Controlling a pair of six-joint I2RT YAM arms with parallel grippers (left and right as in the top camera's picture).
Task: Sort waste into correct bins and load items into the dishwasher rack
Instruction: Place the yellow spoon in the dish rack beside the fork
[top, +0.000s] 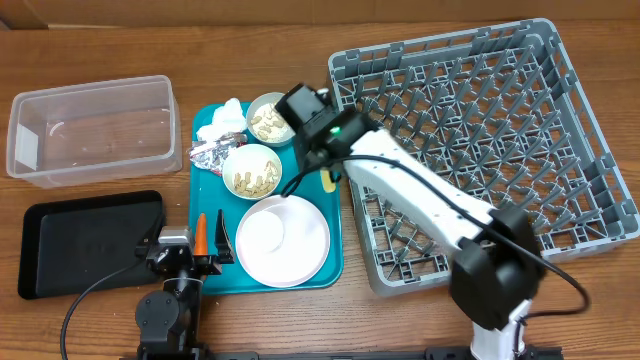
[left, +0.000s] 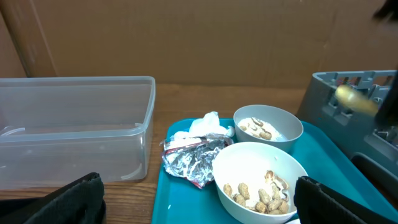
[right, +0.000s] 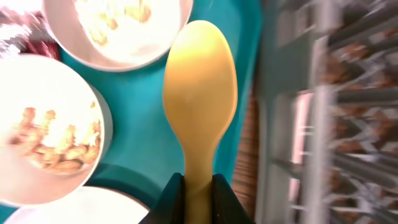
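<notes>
My right tool (right: 199, 190) grips the yellow spoon (right: 200, 93) above the teal tray (right: 149, 143); my left tool (left: 198, 193) stands released.

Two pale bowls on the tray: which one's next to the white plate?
The pale round bowl at the middle of the flat teal tray; it borders the round white plate. The other pale bowl is beside the crumpled white napkin.

The spoon (right: 199, 93) is plain yellow, and the tray (top: 208, 195) is teal. On the right, the rack (top: 480, 110) is grey with a lattice grid. The far-left tub (top: 20, 150) is clear and the near-left bin (top: 90, 240) black. The foil (left: 189, 158) is silver with red, the carrot (top: 201, 232) orange.
</notes>
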